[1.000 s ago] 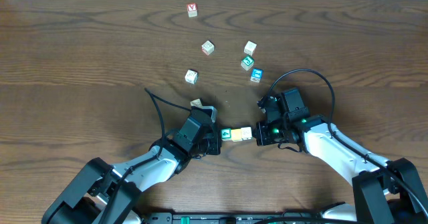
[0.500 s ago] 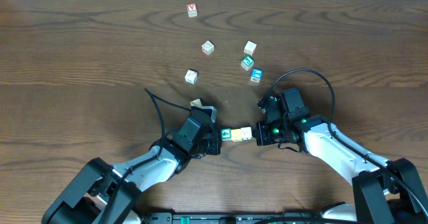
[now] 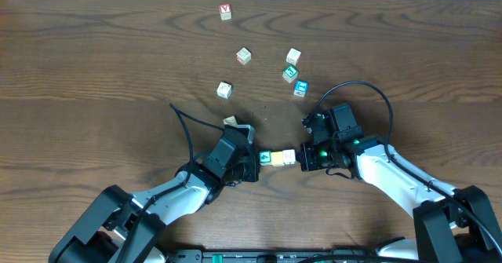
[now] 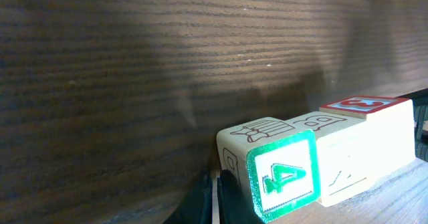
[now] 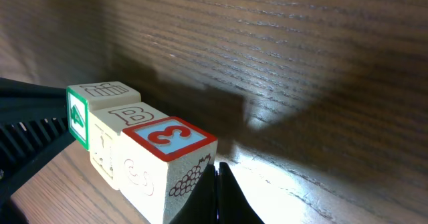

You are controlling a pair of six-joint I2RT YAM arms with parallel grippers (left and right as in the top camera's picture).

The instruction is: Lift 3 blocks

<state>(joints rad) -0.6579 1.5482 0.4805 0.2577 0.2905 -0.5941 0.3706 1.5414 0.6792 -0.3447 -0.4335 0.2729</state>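
Three blocks form one tight row between my two grippers. In the left wrist view the green-faced block [image 4: 281,180] is nearest, then the pale yellow one [image 4: 344,160], then the red-marked one [image 4: 364,105]. The left gripper [image 4: 215,200] is shut with nothing between its fingers, its tip pressed against the green block's end. The right gripper [image 5: 217,190] is shut too, its tip against the red-marked block [image 5: 167,164]. From overhead I see the green block [image 3: 267,158] and the yellow block [image 3: 287,156] between the left gripper [image 3: 257,162] and the right gripper [image 3: 300,158]. I cannot tell whether the row touches the table.
Several loose cubes lie toward the back: a red-topped one [image 3: 226,11], pale ones [image 3: 244,56] [image 3: 293,56] [image 3: 224,89], a teal one [image 3: 290,74] and a blue one [image 3: 301,89]. Another pale cube [image 3: 230,122] sits by the left arm. Black cables loop over both arms.
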